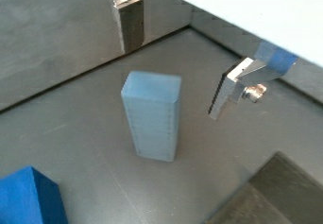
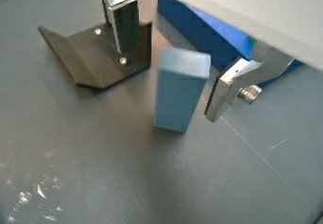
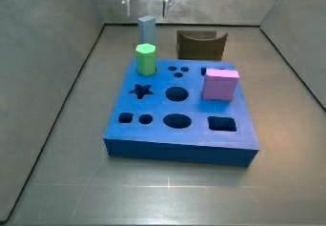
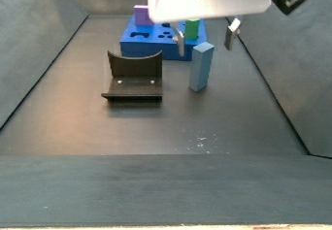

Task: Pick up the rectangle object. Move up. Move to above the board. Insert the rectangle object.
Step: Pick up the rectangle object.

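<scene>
The rectangle object (image 1: 151, 114) is a tall, slim light-blue prism standing upright on the grey floor, seen in both wrist views (image 2: 180, 91). My gripper (image 1: 175, 81) is open, one finger on each side of its top, with a gap to each pad and no contact. In a side view the prism (image 4: 203, 64) stands beside the fixture (image 4: 134, 77), with the gripper (image 4: 201, 38) right over it. The board (image 3: 178, 152) is a thick royal-blue slab with dark cut-outs, and the prism (image 3: 148, 30) stands just behind its far edge.
A green hexagonal prism (image 3: 147, 58) and a pink cube-like block (image 3: 222, 84) stand on the board. The dark fixture (image 2: 89, 58) is close beside one finger (image 2: 123, 29). The board's blue edge (image 2: 202, 34) lies just behind the prism. Grey walls enclose the floor.
</scene>
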